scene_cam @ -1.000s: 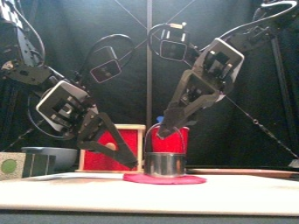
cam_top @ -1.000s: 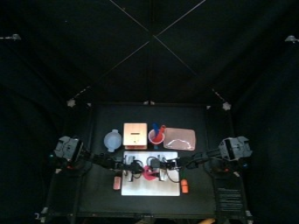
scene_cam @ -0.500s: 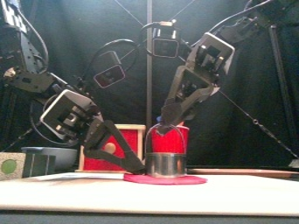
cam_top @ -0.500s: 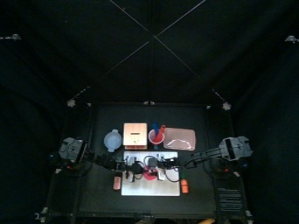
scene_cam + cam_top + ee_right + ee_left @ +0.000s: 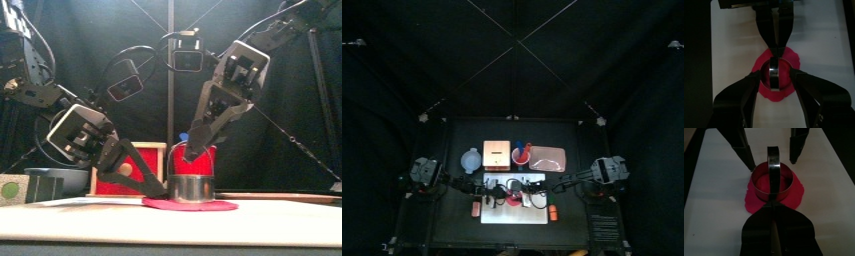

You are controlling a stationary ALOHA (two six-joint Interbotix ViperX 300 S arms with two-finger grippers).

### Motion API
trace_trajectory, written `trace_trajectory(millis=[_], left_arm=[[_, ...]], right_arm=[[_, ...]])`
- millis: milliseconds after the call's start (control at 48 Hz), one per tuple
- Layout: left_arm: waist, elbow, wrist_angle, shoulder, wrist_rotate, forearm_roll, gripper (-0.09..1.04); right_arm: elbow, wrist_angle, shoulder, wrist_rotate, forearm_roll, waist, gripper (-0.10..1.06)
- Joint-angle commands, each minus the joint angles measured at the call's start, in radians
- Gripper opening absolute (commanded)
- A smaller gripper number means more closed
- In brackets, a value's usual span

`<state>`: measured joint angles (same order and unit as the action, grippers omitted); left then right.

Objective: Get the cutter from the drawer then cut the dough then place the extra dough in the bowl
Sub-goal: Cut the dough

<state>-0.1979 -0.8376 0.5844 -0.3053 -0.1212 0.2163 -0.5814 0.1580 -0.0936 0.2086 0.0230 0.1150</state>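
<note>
A flat pink dough disc (image 5: 190,205) lies on the white cutting board (image 5: 500,212), and the round metal cutter (image 5: 191,188) stands on it. In the left wrist view, the cutter's ring (image 5: 756,187) sits in the dough (image 5: 796,198) with its flat metal handle arching over. My left gripper (image 5: 774,214) comes in low from the left, shut on the cutter's near rim at the foot of the handle. My right gripper (image 5: 776,75) hangs above the cutter (image 5: 772,80), jaws open to either side of the handle and not touching it.
Behind the board stand the blue-grey bowl (image 5: 470,159), the wooden box with the red drawer front (image 5: 497,153), the red cup with toy knives (image 5: 521,153) and the pink tray (image 5: 549,158). Bare board shows in front of the dough.
My left gripper slid down and right until its tips reached the cutter. The right gripper stayed above it. Cutter and dough stayed put.
</note>
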Motion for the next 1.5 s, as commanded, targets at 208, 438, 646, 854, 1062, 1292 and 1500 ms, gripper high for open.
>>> trace_trajectory(millis=[208,438,646,854,1062,1292,1500], left_arm=[[0.005,0.005,-0.002,0.005,0.000,-0.002,0.43],[0.005,0.003,-0.002,0.005,0.000,0.000,0.43],[0.005,0.002,-0.002,0.005,0.000,0.000,0.43],[0.005,0.000,-0.005,0.005,0.000,0.000,0.43],[0.005,-0.003,-0.009,0.005,0.000,0.000,0.43],[0.005,-0.003,-0.009,0.005,0.000,0.002,0.43],[0.003,-0.003,-0.009,0.005,0.000,0.002,0.43]], right_arm=[[0.029,-0.003,0.009,-0.002,0.000,-0.005,0.66],[0.034,0.000,0.008,-0.002,0.000,0.002,0.53],[0.032,0.003,-0.005,-0.005,-0.002,0.005,0.46],[0.032,0.009,-0.025,-0.005,0.002,0.009,0.46],[0.034,0.031,-0.035,-0.003,0.003,0.014,0.46],[0.034,0.057,-0.003,-0.006,-0.011,0.008,0.46],[0.034,0.077,0.063,-0.003,-0.040,-0.002,0.46]])
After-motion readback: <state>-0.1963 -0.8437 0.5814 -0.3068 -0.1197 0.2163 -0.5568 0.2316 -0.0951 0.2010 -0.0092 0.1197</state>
